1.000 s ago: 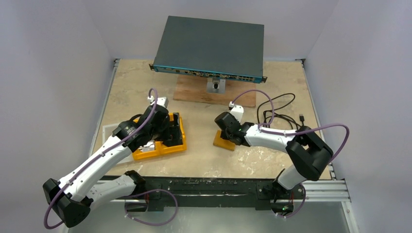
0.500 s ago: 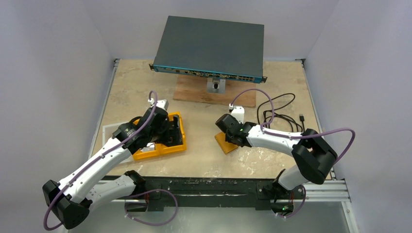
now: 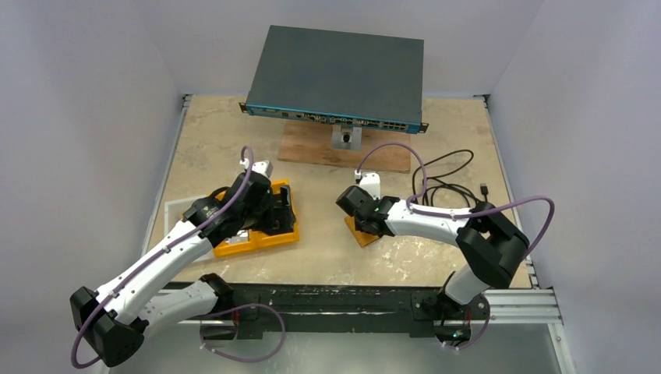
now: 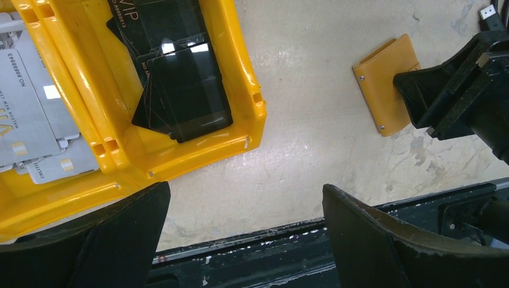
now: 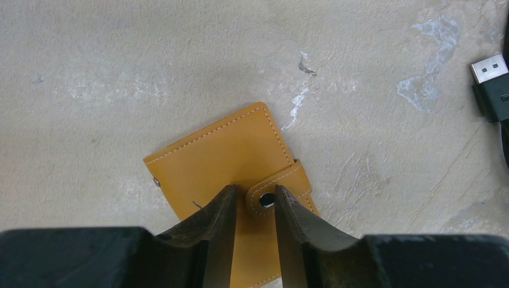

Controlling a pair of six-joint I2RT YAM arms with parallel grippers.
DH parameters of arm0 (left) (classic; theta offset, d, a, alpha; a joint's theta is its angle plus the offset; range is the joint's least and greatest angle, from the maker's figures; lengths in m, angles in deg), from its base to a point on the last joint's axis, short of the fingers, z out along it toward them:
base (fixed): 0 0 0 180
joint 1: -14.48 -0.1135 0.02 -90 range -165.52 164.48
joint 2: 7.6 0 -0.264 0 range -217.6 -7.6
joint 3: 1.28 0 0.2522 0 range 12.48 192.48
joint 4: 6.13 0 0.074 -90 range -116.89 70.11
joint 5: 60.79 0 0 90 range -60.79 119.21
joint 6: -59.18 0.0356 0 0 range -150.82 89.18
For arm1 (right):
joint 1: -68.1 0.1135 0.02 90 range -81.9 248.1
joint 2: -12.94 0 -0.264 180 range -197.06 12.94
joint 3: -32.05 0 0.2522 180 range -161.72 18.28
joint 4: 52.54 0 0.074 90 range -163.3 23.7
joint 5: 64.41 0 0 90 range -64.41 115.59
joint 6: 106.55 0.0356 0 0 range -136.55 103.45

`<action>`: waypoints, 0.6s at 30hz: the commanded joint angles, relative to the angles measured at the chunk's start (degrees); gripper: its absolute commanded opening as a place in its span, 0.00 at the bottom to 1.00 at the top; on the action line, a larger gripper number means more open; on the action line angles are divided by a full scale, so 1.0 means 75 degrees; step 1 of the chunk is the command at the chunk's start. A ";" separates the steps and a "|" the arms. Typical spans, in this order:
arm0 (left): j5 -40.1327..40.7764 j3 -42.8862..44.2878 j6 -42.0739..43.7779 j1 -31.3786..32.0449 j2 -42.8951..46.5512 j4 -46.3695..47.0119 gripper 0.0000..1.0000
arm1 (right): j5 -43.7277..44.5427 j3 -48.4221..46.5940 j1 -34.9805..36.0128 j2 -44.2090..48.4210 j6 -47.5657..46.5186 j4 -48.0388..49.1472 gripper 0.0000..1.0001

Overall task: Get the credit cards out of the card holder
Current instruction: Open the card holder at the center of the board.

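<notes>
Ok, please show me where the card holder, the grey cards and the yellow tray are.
card holder point(image 5: 219, 159): right wrist view, on its tan front face.
grey cards point(image 4: 27, 114): left wrist view, on the top card's face.
yellow tray point(image 4: 243, 66): left wrist view, on its right wall.

White arm links point(image 3: 156, 261), black joints point(image 3: 491, 249), looping purple cables point(image 3: 390, 145).

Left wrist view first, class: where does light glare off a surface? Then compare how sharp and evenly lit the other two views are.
Left wrist view: white glare patches on the black cards in the yellow tray; right wrist view: even light, card holder stitching crisp, a small glint on its snap; top external view: soft, diffuse light, only faint shadows on the table.
</notes>
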 commanded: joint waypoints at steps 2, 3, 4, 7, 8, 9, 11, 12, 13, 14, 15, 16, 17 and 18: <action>-0.0145 -0.0076 -0.0115 -0.0062 0.0026 0.0287 0.98 | 0.0125 0.0022 0.0011 -0.0138 0.0216 -0.0289 0.25; -0.0148 -0.0083 -0.0124 -0.0059 0.0024 0.0284 0.98 | 0.0096 0.0049 0.0013 -0.0152 0.0240 -0.0305 0.24; -0.0165 -0.0099 -0.0127 -0.0062 0.0018 0.0297 0.98 | 0.0077 0.0077 0.0012 -0.0176 0.0273 -0.0330 0.23; -0.0208 -0.0116 -0.0148 -0.0062 -0.0013 0.0345 0.98 | -0.0169 0.0198 0.0012 -0.0138 0.0380 -0.0307 0.15; -0.0235 -0.0128 -0.0159 -0.0053 -0.0028 0.0375 0.98 | -0.0349 0.0241 0.0012 -0.0115 0.0401 -0.0258 0.12; -0.0269 -0.0150 -0.0177 -0.0055 -0.0055 0.0412 0.98 | -0.0527 0.0276 0.0012 -0.0071 0.0423 -0.0226 0.09; -0.0401 -0.0200 -0.0211 -0.0062 -0.0094 0.0534 0.98 | -0.0664 0.0268 0.0012 -0.0009 0.0448 -0.0233 0.03; -0.0482 -0.0226 -0.0245 -0.0059 -0.0126 0.0602 0.98 | -0.0830 0.0241 0.0012 0.0049 0.0448 -0.0227 0.03; -0.0577 -0.0260 -0.0280 -0.0062 -0.0152 0.0678 0.98 | -0.1072 0.0236 0.0012 0.0138 0.0448 -0.0172 0.03; -0.0696 -0.0301 -0.0315 -0.0062 -0.0196 0.0787 0.98 | -0.1357 0.0246 0.0012 0.0247 0.0580 -0.0086 0.00; -0.0834 -0.0328 -0.0350 -0.0062 -0.0244 0.0908 0.97 | -0.1614 0.0263 0.0012 0.0350 0.0632 0.0023 0.00; -0.0945 -0.0345 -0.0365 -0.0062 -0.0310 0.1012 0.97 | -0.1891 0.0284 0.0012 0.0473 0.0719 0.0133 0.00; -0.1081 -0.0373 -0.0396 -0.0056 -0.0394 0.1123 0.96 | -0.2123 0.0299 0.0012 0.0579 0.0851 0.0209 0.00; -0.1295 -0.0396 -0.0439 -0.0062 -0.0465 0.1254 0.94 | -0.2427 0.0319 0.0009 0.0679 0.0991 0.0309 0.00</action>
